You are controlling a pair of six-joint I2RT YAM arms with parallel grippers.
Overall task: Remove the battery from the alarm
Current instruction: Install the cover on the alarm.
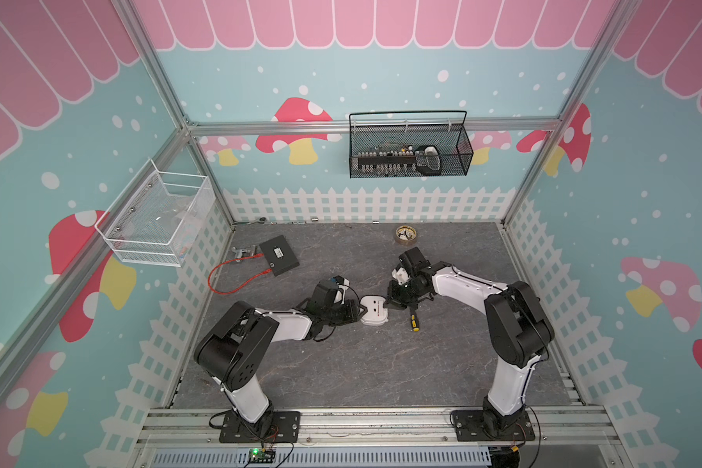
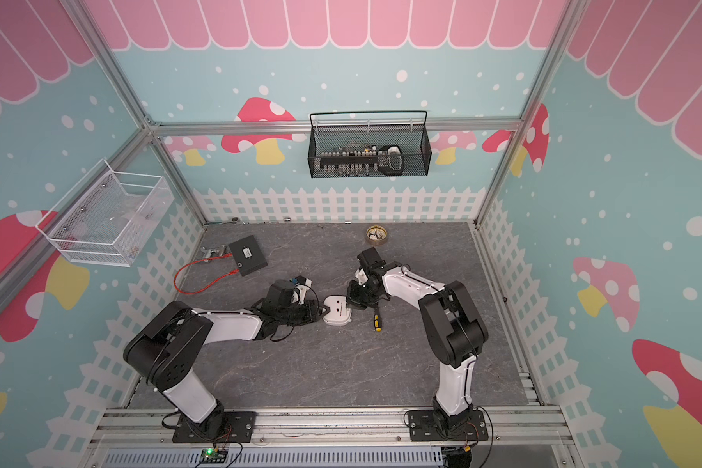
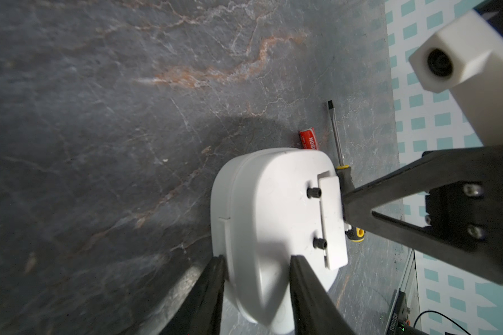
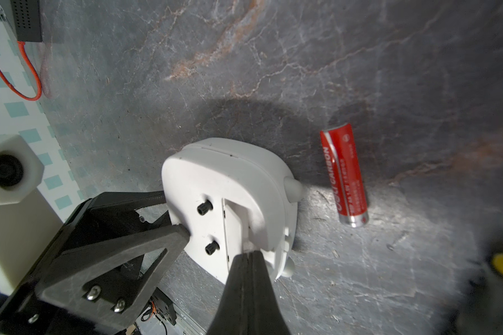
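Battery (image 4: pixel 344 174) lies near (not touching) right pincer (image 4: pixel 249 256).

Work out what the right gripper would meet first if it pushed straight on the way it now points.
The alarm: the shut right gripper has its tips at the recess in the alarm's back, apparently touching it, though depth is unclear. The battery lies aside, off that line.

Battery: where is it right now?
The battery lies flat on the grey table, out of the alarm, on its right-arm side: apart from it in the right wrist view, beside the screwdriver shaft in the left wrist view.
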